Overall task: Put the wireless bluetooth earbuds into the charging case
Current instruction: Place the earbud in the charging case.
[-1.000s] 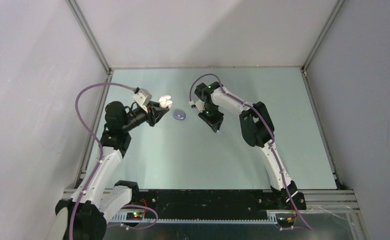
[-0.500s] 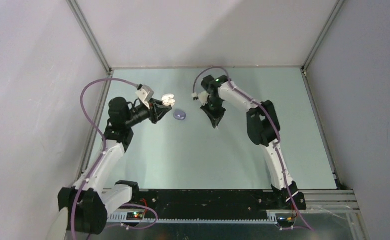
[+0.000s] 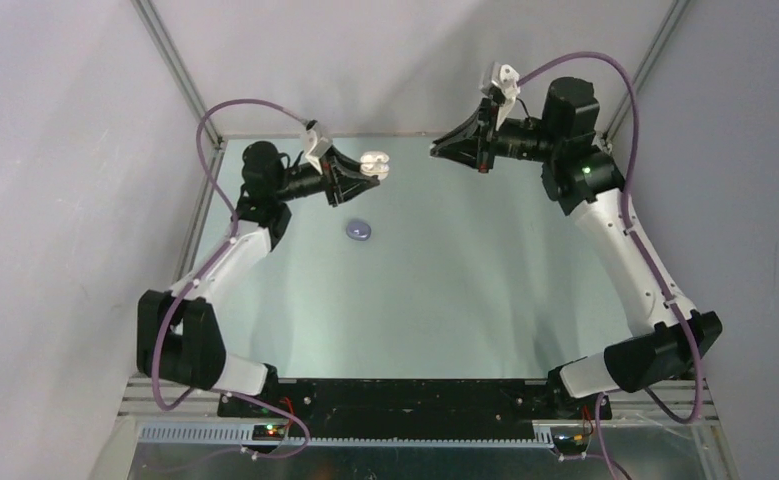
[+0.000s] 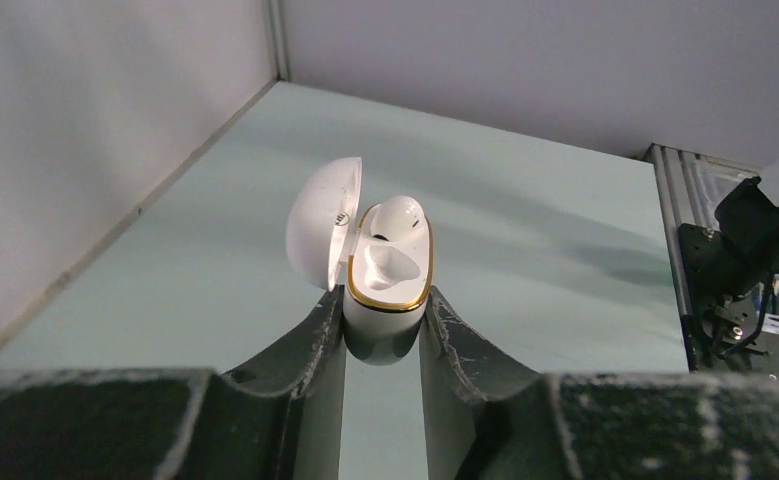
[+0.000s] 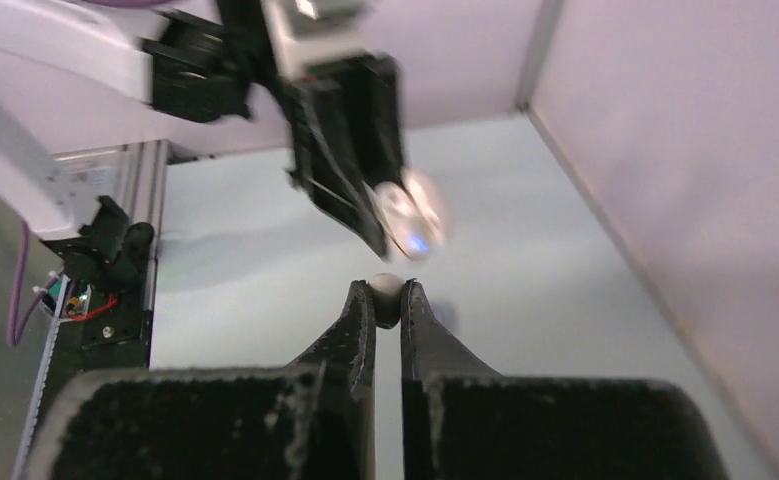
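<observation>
My left gripper (image 4: 385, 305) is shut on the white charging case (image 4: 389, 290), which has a gold rim and its lid (image 4: 322, 232) open to the left. One white earbud (image 4: 398, 214) sits in the far slot; the near slot (image 4: 389, 264) shows empty. In the top view the case (image 3: 373, 166) is held high above the table's back. My right gripper (image 5: 386, 290) is shut on a tiny pale earbud (image 5: 386, 287), fingertips pointing at the blurred case (image 5: 411, 215). In the top view the right gripper (image 3: 436, 150) is apart from the case, to its right.
A small purple oval object (image 3: 359, 231) lies on the pale green table (image 3: 485, 280) below the left gripper. Grey walls and metal corner posts close in the back and sides. The arm bases sit on the black rail (image 3: 415, 395) at the near edge.
Both arms have risen and swung toward the back. The right arm lifted off the table area by the purple object and now points left at the raised case. The purple object has not moved.
</observation>
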`<state>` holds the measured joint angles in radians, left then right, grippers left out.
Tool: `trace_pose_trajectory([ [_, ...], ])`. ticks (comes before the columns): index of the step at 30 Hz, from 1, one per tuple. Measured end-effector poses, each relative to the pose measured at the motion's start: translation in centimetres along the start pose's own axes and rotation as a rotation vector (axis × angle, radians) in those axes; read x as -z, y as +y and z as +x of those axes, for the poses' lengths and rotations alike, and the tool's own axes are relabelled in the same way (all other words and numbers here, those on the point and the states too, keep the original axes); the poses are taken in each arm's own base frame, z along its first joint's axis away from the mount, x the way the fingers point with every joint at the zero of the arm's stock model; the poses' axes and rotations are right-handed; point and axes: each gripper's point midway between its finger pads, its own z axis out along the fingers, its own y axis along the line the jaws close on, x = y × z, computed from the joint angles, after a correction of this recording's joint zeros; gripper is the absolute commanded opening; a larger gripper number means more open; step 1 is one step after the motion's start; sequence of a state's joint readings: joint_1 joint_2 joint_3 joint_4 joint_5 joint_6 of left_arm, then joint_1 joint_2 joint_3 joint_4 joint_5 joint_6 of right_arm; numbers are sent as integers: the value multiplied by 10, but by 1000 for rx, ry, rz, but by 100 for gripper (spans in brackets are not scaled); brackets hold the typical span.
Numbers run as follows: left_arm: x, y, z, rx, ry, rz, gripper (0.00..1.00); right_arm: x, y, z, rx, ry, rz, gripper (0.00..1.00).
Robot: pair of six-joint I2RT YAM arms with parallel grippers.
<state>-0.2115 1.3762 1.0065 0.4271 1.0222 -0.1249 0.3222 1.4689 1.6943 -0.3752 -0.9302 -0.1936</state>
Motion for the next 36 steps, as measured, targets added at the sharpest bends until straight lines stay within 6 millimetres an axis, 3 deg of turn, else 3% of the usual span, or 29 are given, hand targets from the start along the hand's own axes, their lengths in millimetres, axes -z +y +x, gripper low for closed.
trace_pose_trajectory([
  [2,-13,0,-9,-26,-9,54,0,-8,21,-18,72,-81,-82,0],
  [4,-20,-1,-12,-38,-11,94,0,-21,29,-22,108,-121,-141,0],
  [12,-30,-17,-19,-80,-14,204,0,-65,22,12,78,-111,-217,0],
  [36,-34,-24,-25,-106,-36,227,0,-88,30,4,128,-158,-209,0],
])
